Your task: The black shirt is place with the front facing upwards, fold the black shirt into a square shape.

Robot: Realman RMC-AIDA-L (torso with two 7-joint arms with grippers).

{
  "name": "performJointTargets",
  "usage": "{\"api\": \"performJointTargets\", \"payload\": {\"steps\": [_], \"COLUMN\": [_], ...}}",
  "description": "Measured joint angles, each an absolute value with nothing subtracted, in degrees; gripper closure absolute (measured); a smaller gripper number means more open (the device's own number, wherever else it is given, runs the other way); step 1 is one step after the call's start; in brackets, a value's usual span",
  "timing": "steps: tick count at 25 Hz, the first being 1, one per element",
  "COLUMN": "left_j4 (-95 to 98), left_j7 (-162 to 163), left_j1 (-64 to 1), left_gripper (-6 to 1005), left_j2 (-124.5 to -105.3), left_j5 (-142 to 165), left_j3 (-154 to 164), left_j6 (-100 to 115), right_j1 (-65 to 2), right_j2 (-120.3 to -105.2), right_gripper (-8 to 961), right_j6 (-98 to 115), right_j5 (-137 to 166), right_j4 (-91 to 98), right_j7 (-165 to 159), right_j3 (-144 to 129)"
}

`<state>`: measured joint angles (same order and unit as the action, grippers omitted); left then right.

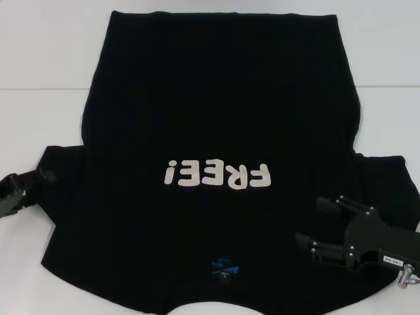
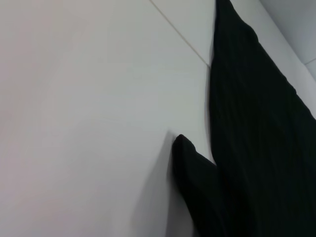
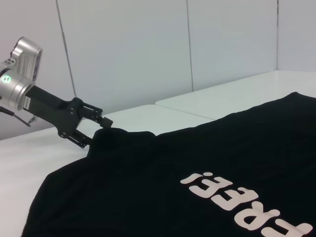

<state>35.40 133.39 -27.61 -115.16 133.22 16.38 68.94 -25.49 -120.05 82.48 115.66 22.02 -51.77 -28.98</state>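
Two grippers are seen working one garment here. The black shirt [image 1: 216, 131] is spread flat, front up, over most of the white table [image 1: 39, 65], w/ the hem at 12 o'clock in the head view and the collar at 6 o'clock. The off-white "FREE!" lettering [image 1: 218, 174] is read upside down from the robot's side, approx mid-shirt. A small blue neck label [image 1: 223, 269] is seen just inside the collar, at 6 o'clock from the lettering.

The left gripper [image 1: 44, 176] is found at 9 o'clock in the head view, right at the tip of the shirt's left sleeve [image 1: 62, 184]. In the right wrist view that same gripper [image 3: 98, 129] is seen w/ its fingers open at the sleeve edge, and the cloth is lifted a bit there into a small peak. In the left wrist view only the raised sleeve corner [image 2: 190, 158] and the shirt's side edge are shown over the table; the fingers themselves aren't shown.

The right gripper [image 1: 315, 226] is placed at approx 4 o'clock, over the right shoulder/sleeve area, fingers [image 1: 326, 206] spread wide and pointed toward the shirt's middle. Nothing is held between them. Whether cloth is touched by them can't be told.
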Motion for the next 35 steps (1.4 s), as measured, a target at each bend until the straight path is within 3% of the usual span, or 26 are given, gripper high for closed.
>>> {"api": "performJointTargets", "payload": {"steps": [5,15,21,24,35], "left_j4": [35.34,34.83,34.8,34.8,36.77], "left_j7": [130.86,128.13,126.94,126.92,126.21], "left_j1": [-27.6,-27.07,-27.06,-27.06,-26.33], "left_gripper": [135,573,786,983,982], "left_j2": [-115.52,-115.79,-115.79,-115.79,-115.28], "left_j5": [132.75,130.24,130.19,130.16,130.16], "left_j3": [16.37,15.95,15.97,15.99,12.23], "left_j6": [67.5,67.4,67.6,67.6,67.33], "right_j1": [-25.49,-25.48,-25.56,-25.57,-25.58], "right_j2": [-120.01,-119.96,-119.96,-119.96,-120.04], "right_gripper": [28,29,29,28,28], "right_j6": [82.65,83.25,83.32,83.32,83.45], "right_j5": [115.66,115.62,115.57,115.57,115.48], "right_j4": [21.48,21.44,21.44,21.44,21.44], "right_j7": [-51.77,-51.76,-51.77,-51.76,-51.77], "right_j3": [-28.83,-28.54,-28.48,-28.47,-28.33]}}
